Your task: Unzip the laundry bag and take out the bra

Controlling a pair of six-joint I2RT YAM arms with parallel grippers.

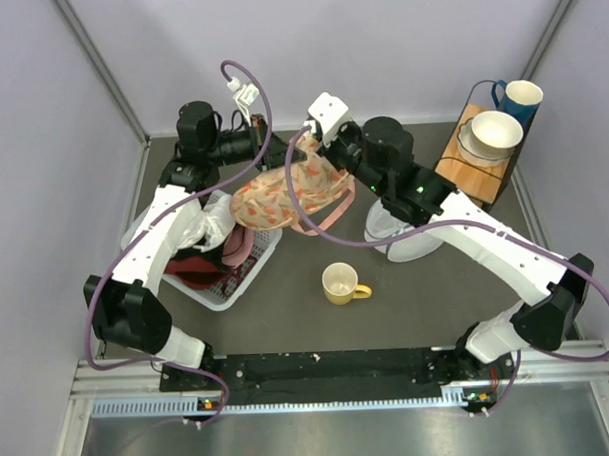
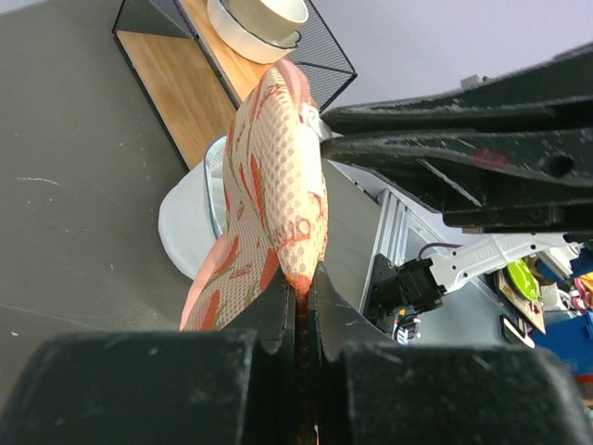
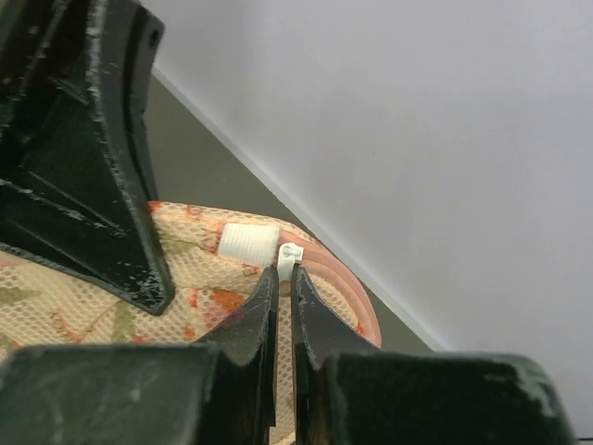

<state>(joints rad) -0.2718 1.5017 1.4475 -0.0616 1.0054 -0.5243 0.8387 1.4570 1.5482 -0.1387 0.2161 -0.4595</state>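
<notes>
The peach-pink laundry bag (image 1: 283, 194) with red prints hangs in the air between my two grippers, its pink strap loops dangling below. My left gripper (image 1: 260, 149) is shut on the bag's edge; in the left wrist view the fabric (image 2: 273, 185) is pinched between the jaws (image 2: 304, 278). My right gripper (image 1: 320, 152) is shut on the white zipper pull (image 3: 289, 255) at the bag's rim (image 3: 213, 297), next to a white ribbed tab (image 3: 248, 241). The bra is hidden from view.
A white basket (image 1: 248, 275) with clothes lies under the left arm. A yellow mug (image 1: 341, 284) stands at centre. The round white mesh container (image 1: 400, 235) sits under the right arm. A wooden rack (image 1: 472, 167) at back right holds a bowl (image 1: 493, 131) and blue mug (image 1: 520, 98).
</notes>
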